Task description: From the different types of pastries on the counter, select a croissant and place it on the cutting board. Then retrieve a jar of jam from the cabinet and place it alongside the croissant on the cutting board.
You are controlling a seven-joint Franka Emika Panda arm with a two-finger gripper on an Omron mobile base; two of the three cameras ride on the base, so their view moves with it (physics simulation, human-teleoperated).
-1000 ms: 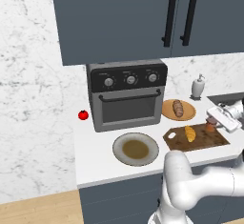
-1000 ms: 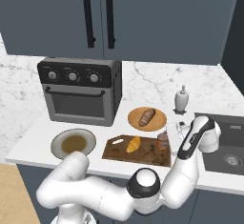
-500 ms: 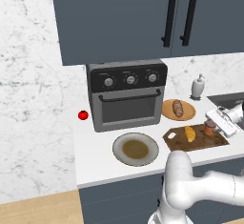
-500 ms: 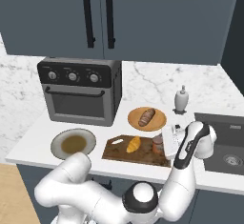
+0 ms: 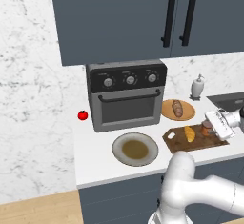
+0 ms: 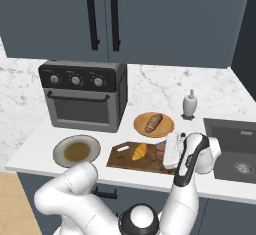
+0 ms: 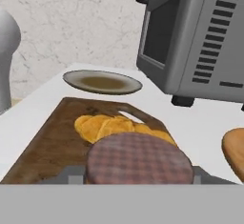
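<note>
- Left base view: A white tabletop [image 5: 97, 147] runs under dark blue cabinet doors [image 5: 143, 18] and in front of a white marble wall.
- A grey toaster oven with three knobs [image 5: 126, 94] stands at the back. A small red tomato [image 5: 83, 115] lies just left of it.
- A round grey plate with brown sauce [image 5: 135, 149] sits in front of the oven.
- A brown wooden cutting board [image 5: 178, 142] lies to the right of that plate. The golden croissant [image 5: 189, 133] lies on it.
- The jam jar with a red checked lid [image 5: 206, 127] stands on the board, just right of the croissant.
- The white gripper [image 5: 213, 125] is right at the jar. I cannot tell if it is gripping the jar or has let go.
- A round wooden plate with a brown bread roll [image 5: 177, 109] sits behind the board. A white soap bottle [image 5: 198, 86] stands further back.
- Right base view: The croissant [image 6: 139, 151] and the jar [image 6: 160, 150] stand side by side on the board [image 6: 120, 158]. The gripper [image 6: 167, 150] is next to the jar, and a grey sink [image 6: 235, 151] lies to the right.
- Hand view: The checked lid [image 7: 139, 158] is very close at the bottom. The croissant [image 7: 105, 125] lies right behind it on the board [image 7: 47, 142].
</note>
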